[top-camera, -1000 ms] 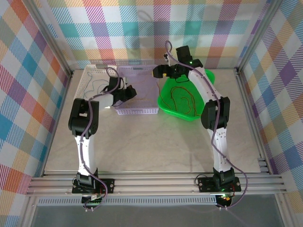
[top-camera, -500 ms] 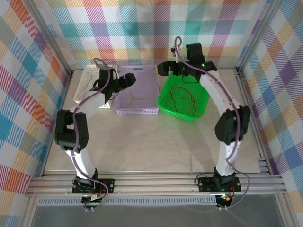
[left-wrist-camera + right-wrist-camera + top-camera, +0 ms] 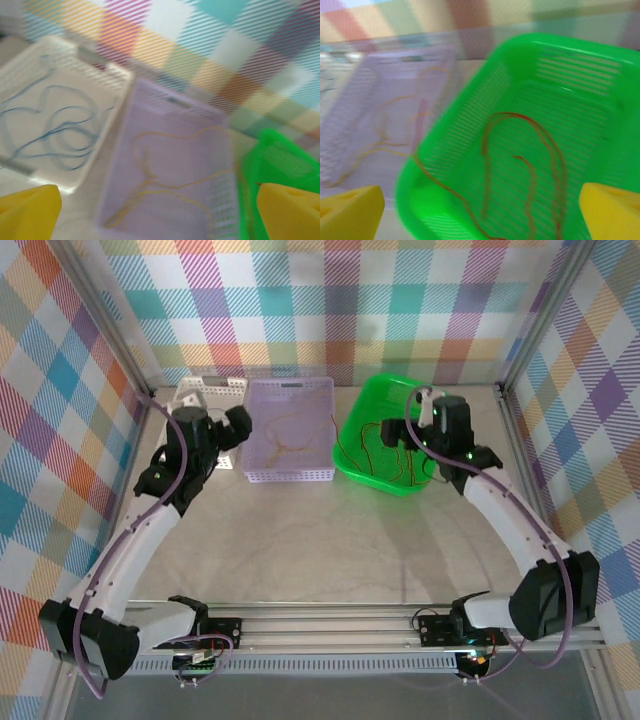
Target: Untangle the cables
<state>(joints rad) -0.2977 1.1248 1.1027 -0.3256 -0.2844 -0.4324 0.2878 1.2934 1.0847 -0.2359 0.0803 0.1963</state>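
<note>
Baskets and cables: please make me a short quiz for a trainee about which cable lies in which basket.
1. True or false: the blue cable lies in the white basket.
2. Which basket holds the red cable? A) white B) purple C) green
3. Fill in: the orange-yellow cable lies in the ___ basket.
Key: 1 true. 2 C, the green basket. 3 purple, the purple basket.
</note>
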